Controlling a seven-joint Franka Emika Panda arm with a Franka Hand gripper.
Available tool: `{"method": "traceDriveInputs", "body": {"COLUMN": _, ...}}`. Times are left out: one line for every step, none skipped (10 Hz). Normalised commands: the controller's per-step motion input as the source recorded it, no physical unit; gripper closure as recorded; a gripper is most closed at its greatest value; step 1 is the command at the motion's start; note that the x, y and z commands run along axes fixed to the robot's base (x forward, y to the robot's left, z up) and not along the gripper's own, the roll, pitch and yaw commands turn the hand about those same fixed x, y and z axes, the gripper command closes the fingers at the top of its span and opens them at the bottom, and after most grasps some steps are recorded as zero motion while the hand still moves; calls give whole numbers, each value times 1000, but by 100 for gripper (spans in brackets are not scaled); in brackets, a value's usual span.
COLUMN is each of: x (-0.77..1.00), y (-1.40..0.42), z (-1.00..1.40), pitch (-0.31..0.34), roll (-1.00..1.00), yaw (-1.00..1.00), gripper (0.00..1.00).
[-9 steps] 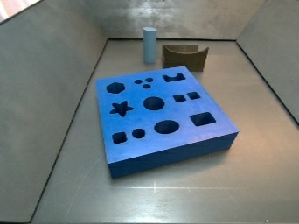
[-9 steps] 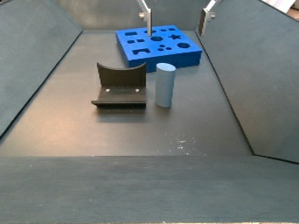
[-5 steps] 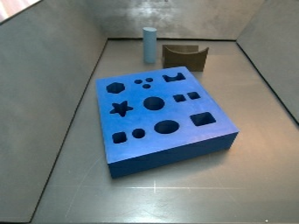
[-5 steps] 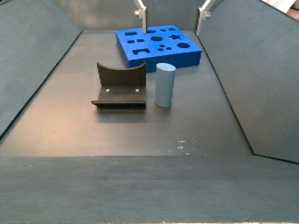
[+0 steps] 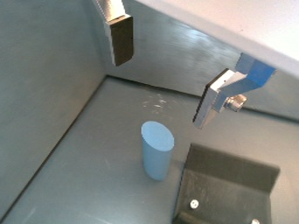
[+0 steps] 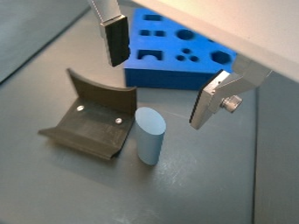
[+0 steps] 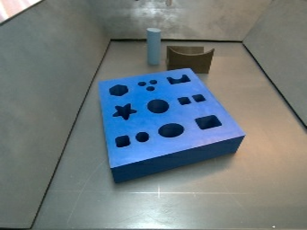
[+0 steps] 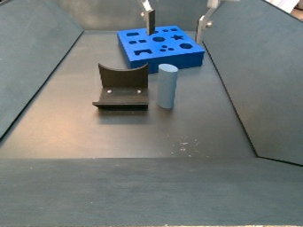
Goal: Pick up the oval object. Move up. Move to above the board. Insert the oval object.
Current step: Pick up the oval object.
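We see the gripper (image 6: 158, 74) wide open & empty, high above the oval object (image 6: 149, 136). It stands up on the floor next to the fixture (image 6: 91, 116), away from the board (image 6: 176, 48), so we must grab it first.

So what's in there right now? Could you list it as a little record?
oval object: light grey-blue peg, upright on the floor, not held
board: blue block with shaped cutouts, all empty
fixture: dark bracket beside the peg
gripper: open, above the peg, holding nothing
task stage: pickup not yet made
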Motion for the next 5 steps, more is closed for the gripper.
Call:
{"method": "traceDriveInputs", "body": {"x": 289, "y": 0, "z": -131, "pitch": -27, "roll": 0, "yaw": -820, "gripper": 0}}
{"method": "traceDriveInputs", "body": {"x": 471, "y": 0, "z": 0, "pitch": 44, "roll": 0, "yaw": -534, "gripper": 0}}
{"method": "traceDriveInputs", "body": {"x": -11, "y": 0, "z": 0, "pitch": -51, "roll": 0, "yaw": -49, "gripper": 0}}
{"method": "traceDriveInputs", "body": {"x": -3, "y": -69, "z": -369, "pitch": -56, "roll": 11, "yaw": 0, "gripper": 0}}
{"method": "traceDriveInputs", "body": {"x": 23, "y": 0, "z": -909, "pitch": -124, "roll": 0, "yaw": 97, "gripper": 0}}
